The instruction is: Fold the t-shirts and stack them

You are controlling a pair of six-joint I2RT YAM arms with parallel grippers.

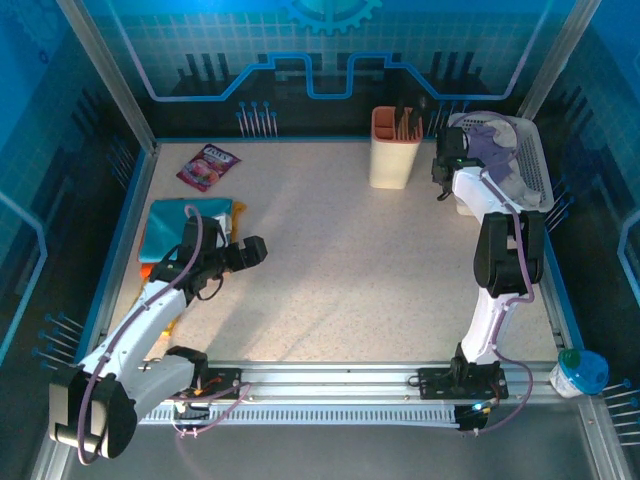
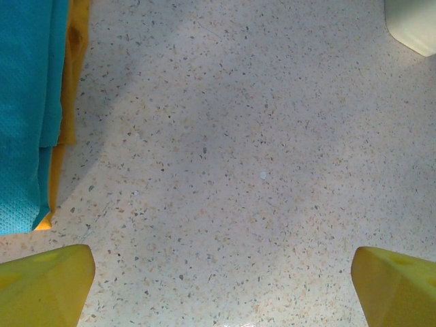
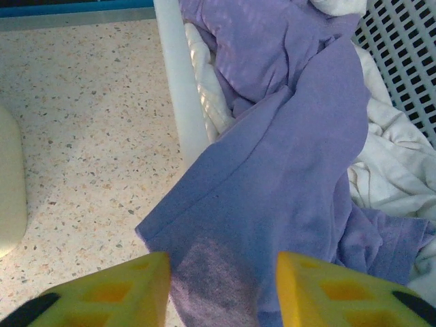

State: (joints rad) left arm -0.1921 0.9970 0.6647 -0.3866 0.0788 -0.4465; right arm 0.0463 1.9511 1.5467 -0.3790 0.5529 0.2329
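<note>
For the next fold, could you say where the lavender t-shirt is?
Top view: the lavender t-shirt drapes over the white basket's rim, far right, under the right gripper.

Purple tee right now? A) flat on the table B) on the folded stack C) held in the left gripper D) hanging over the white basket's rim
D: the right wrist view shows the purple tee spilling over the white basket rim, its lower edge between the right gripper fingers.

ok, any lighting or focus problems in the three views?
Top external: blue cast from the enclosure, table unevenly lit. Left wrist: broad soft shadow across the upper left, tabletop speckle sharp. Right wrist: lavender t-shirt in focus, striped light falling near its top.
</note>
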